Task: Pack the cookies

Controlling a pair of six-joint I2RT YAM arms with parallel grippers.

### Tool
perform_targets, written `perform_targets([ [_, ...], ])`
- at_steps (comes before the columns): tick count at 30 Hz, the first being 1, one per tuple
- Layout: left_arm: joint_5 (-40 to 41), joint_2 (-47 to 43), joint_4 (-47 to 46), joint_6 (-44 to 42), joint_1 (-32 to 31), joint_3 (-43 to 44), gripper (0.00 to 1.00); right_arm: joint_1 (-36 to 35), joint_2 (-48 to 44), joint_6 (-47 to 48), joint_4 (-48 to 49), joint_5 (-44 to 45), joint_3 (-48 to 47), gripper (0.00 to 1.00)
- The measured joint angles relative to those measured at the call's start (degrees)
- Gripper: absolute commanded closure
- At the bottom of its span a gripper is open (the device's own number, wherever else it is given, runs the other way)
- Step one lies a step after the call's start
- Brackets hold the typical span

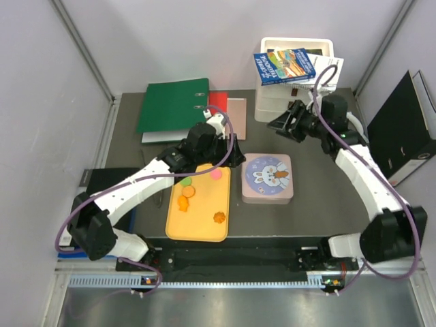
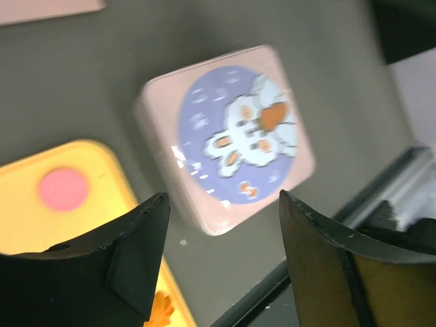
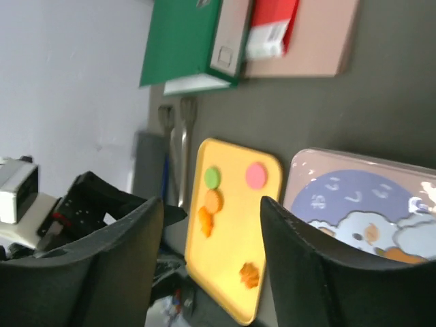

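Several cookies lie on a yellow tray (image 1: pixel 204 228): a green one (image 1: pixel 185 182), a pink one (image 1: pixel 216 174), two orange ones (image 1: pixel 189 193) close together, and an orange flower-shaped one (image 1: pixel 219 217). To the tray's right sits a shut pink tin (image 1: pixel 268 178) with a bunny lid. My left gripper (image 1: pixel 230 154) hovers open over the tray's far right corner, nothing between its fingers (image 2: pixel 146 238). It looks onto the tin (image 2: pixel 228 136) and the pink cookie (image 2: pixel 63 189). My right gripper (image 1: pixel 283 124) is raised behind the tin, open and empty. It looks onto the tray (image 3: pixel 231 235) and the tin (image 3: pixel 361 197).
A green binder (image 1: pixel 174 103), a red item (image 1: pixel 218 100) and a pink notebook (image 1: pixel 236 107) lie at the back. A white box (image 1: pixel 293 75) holding books stands at the back right. A black binder (image 1: pixel 405 129) leans at the right. Metal tongs (image 3: pixel 178 136) lie left of the tray.
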State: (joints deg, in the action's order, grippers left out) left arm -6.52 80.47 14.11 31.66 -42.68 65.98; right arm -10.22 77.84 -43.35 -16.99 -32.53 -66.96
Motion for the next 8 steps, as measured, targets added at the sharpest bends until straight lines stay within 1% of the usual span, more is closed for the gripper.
perform_targets([
  [1,1.75,0.04,1.88,-0.15,0.0,0.0,0.31,-0.66,-3.23,1.38,-1.64,3.3,0.02,0.33],
  [3,5.29,0.07,5.4,-0.11,0.0,-0.09,0.33,-3.04,-8.81,4.52,-4.55,9.86,0.09,0.31],
  [4,7.06,0.04,7.06,-0.09,0.0,-0.17,0.35,-4.98,-11.69,6.27,-6.01,13.86,0.09,0.25],
  [6,9.49,-0.04,8.7,0.13,0.02,-0.81,0.36,-10.01,-16.72,9.49,-7.5,21.73,0.68,0.22],
  [8,10.95,-0.15,10.25,0.26,0.02,-1.44,0.35,-15.04,-21.22,11.93,-8.63,29.16,2.16,0.2],
])
